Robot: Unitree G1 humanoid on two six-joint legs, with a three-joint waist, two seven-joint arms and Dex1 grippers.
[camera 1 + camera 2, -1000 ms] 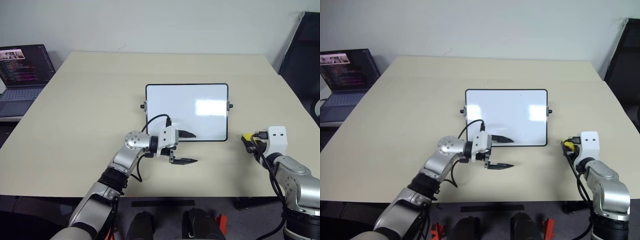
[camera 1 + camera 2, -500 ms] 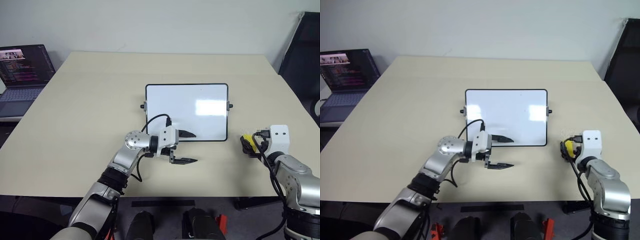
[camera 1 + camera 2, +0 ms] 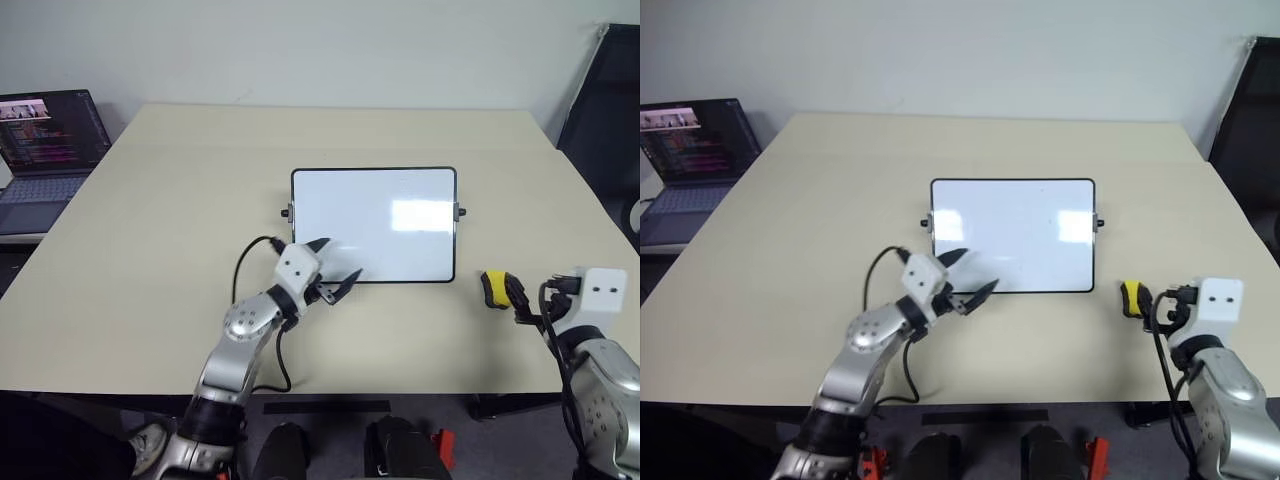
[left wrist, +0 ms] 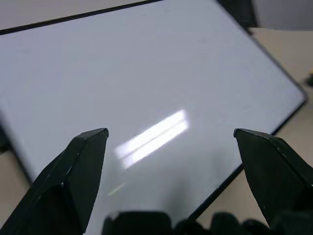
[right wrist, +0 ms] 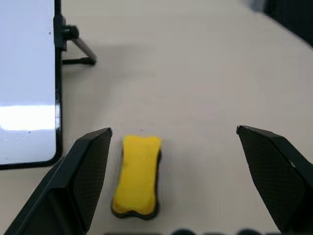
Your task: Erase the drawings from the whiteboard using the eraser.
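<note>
**Eraser loose on the table, board looks clean**

A pale beige table point(image 3: 150, 250) fills the room in front of me, with a white wall behind, an open laptop point(image 3: 45, 150) far off at my left and a dark chair point(image 3: 605, 110) at my right. The whiteboard point(image 3: 374, 223) stands at the middle of the table; I can make out no drawings on its glossy face.

The eraser point(image 5: 137, 175) lies on the bare table just beside the board's near right corner, touching neither. I judge it light, with a firm yellow body and a soft dark underside. Its waisted long sides look like the best place to pinch, across the narrow middle.

My right gripper point(image 5: 176, 147) hangs spread wide and empty, the eraser lying by one finger rather than centred. My left gripper point(image 3: 331, 268) is also open, holding nothing, in front of the board's lower left edge.

Nothing blocks the eraser. The board's small side knob point(image 5: 71, 32) and stand leg are nearby.
</note>
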